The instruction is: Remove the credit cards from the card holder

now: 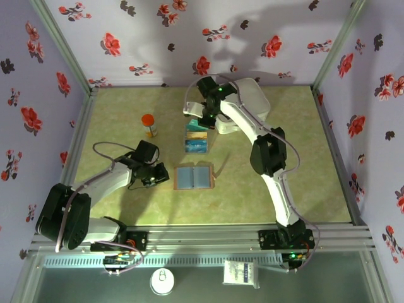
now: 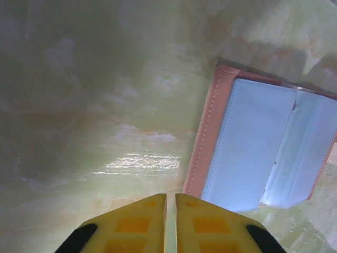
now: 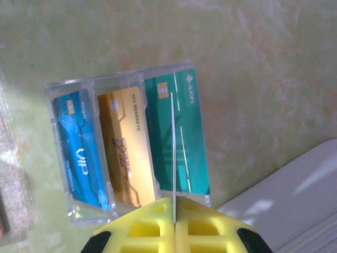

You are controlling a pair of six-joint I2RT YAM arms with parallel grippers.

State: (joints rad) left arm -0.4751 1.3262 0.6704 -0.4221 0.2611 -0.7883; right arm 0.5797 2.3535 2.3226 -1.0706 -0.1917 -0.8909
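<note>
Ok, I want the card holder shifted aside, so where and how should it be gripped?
The card holder lies open and flat, lining up, so probably pinch its stitched tan left border, jaws coming in low from the side of the left gripper; that edge is bare and nearest.

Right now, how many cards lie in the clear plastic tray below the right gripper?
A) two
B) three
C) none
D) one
B: the right wrist view shows a blue card, a gold card and a teal card lying side by side in the clear tray.
</note>
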